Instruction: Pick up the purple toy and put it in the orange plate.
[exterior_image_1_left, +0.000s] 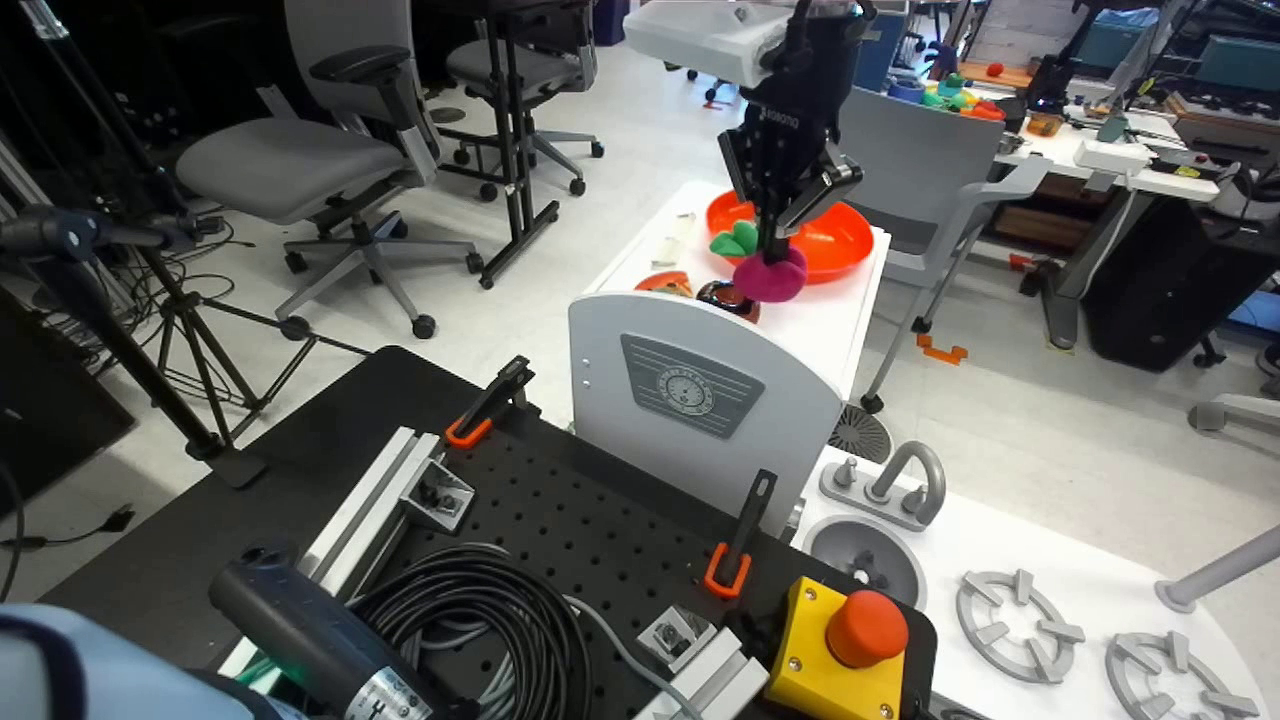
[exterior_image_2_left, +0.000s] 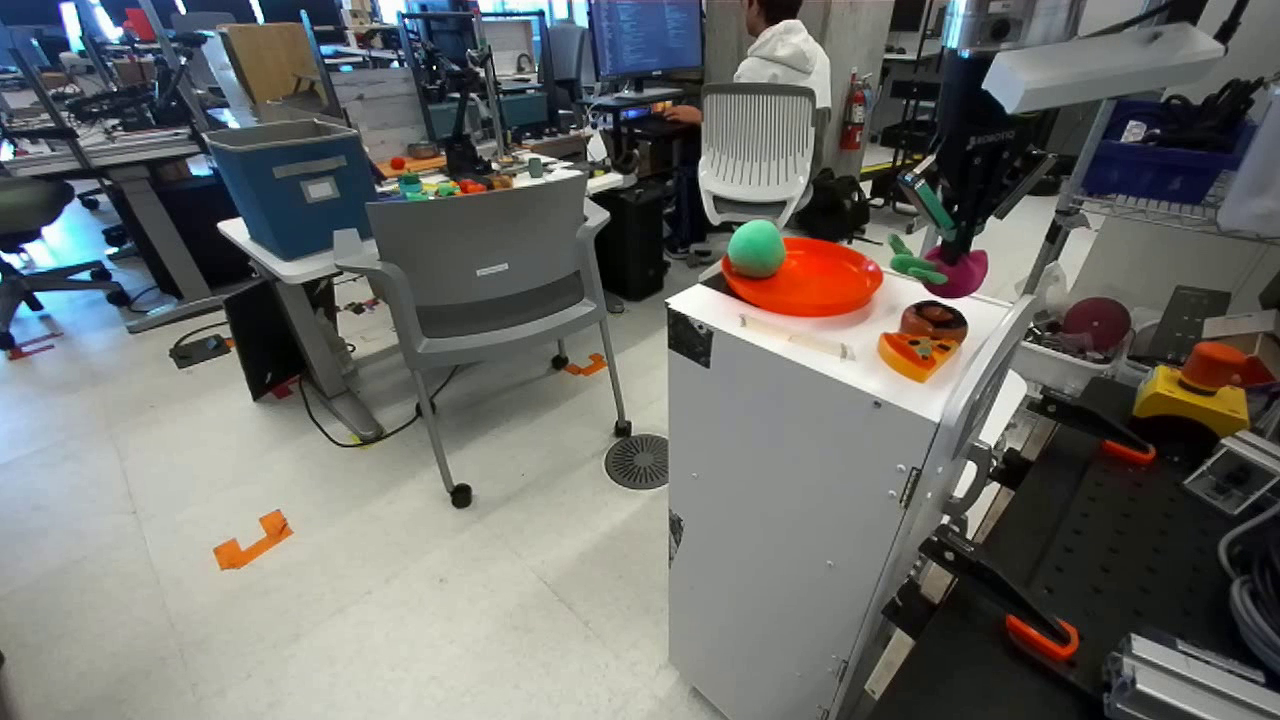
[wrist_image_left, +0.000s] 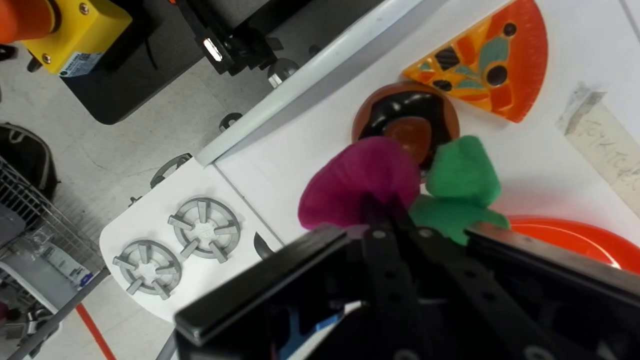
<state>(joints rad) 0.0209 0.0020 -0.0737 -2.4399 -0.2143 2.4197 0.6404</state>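
The gripper (exterior_image_1_left: 775, 250) is closed on the purple toy (exterior_image_2_left: 962, 274), whose magenta body is pinched. On top of the white cabinet (exterior_image_2_left: 790, 450), backed at one end by a grey upright panel (exterior_image_1_left: 660, 425), the orange plate (exterior_image_1_left: 840, 243) is set; in the wrist view it is cut off at the right edge and partly covered by the gripper. The purple toy is held between plate and panel, its long axis laid roughly level and its green leafy end pointed toward the plate's side; whether its underside is clear of the cabinet top cannot be told. In an exterior view the green ball (exterior_image_2_left: 757, 248) is seen at the plate's rim. The pizza-slice toy (wrist_image_left: 492, 65) is partly hidden by the panel in an exterior view, and the brown round toy (wrist_image_left: 417, 125) beside it is partly covered by the purple toy in the wrist view.
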